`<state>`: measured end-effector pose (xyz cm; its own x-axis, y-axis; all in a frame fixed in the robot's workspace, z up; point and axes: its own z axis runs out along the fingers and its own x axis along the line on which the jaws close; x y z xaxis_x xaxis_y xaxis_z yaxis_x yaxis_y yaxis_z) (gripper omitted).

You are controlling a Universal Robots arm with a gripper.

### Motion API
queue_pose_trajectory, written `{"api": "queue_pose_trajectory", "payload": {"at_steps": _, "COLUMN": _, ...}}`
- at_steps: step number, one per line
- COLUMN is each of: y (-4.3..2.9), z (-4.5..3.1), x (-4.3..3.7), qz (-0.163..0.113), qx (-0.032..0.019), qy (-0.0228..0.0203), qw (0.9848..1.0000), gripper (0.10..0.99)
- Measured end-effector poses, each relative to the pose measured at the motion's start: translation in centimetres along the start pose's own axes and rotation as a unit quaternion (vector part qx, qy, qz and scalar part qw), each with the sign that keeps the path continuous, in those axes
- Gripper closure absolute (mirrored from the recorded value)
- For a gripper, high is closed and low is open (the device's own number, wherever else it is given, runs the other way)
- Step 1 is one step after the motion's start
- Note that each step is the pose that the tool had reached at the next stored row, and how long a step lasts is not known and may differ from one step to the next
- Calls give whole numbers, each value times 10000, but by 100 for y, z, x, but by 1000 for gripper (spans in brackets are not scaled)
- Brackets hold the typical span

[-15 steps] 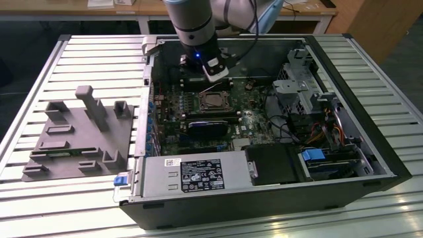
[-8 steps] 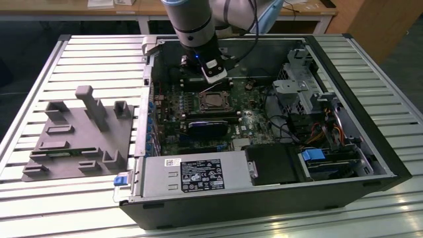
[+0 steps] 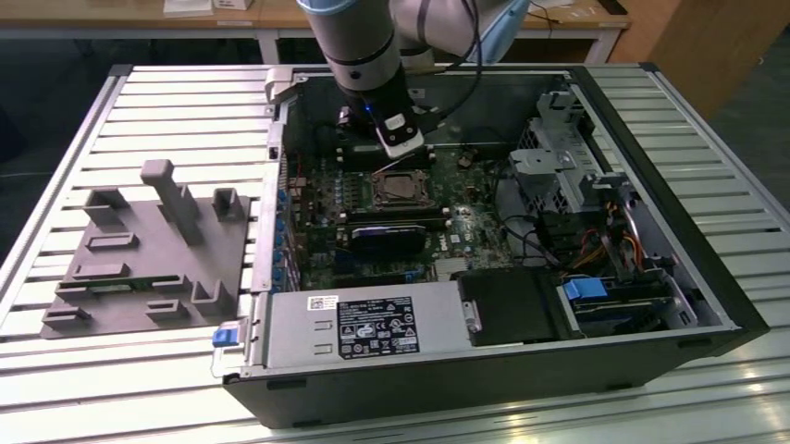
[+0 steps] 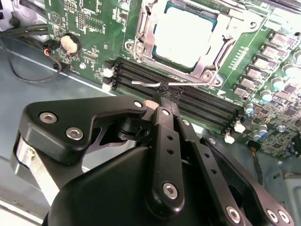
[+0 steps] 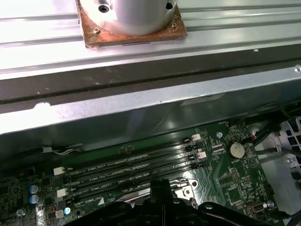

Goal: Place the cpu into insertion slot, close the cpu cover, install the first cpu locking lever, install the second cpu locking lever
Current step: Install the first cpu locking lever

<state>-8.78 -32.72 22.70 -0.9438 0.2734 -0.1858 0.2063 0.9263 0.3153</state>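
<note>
OK, on the exterior view's left I see the slatted table [image 3: 185,102], w/ the open PC case [image 3: 408,384] lying across the middle and right. The arm [image 3: 358,46] comes down from the upper middle into the case. A grey fixture [image 3: 148,259] sits on the slats at the exterior view's left, apart from the case. The power supply [image 3: 370,324] fills the case's lower middle, and the green motherboard [image 3: 333,199] lies above it.

I've got the gripper [image 3: 401,153] low over the board, just above the insertion slot [image 3: 376,180]. In the second wrist view the gripper's [image 4: 157,103] fingers look pressed together at the tip. Can't tell if anything's pinched btwn them.

The cpu [image 4: 183,33] sits in the slot, and the cpu cover [image 4: 214,44] lies flat around it. A thin wire locking lever [image 4: 188,83] runs along the slot's edge, btwn it and the black memory slots [image 4: 197,101]. Its hooked end is just beside the gripper tip. A coin battery [image 4: 69,44] sits well apart.
</note>
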Motion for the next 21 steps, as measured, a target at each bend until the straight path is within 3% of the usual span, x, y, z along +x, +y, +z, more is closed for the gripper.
{"api": "queue_pose_trajectory", "payload": {"at_steps": 12, "y": 44, "z": 112, "x": 22, "qz": -1, "qx": 182, "qy": -94, "qw": 9998, "gripper": 980}}
{"api": "queue_pose_trajectory", "payload": {"at_steps": 21, "y": 153, "z": 195, "x": 14, "qz": 34, "qx": 249, "qy": -123, "qw": 9996, "gripper": 980}}
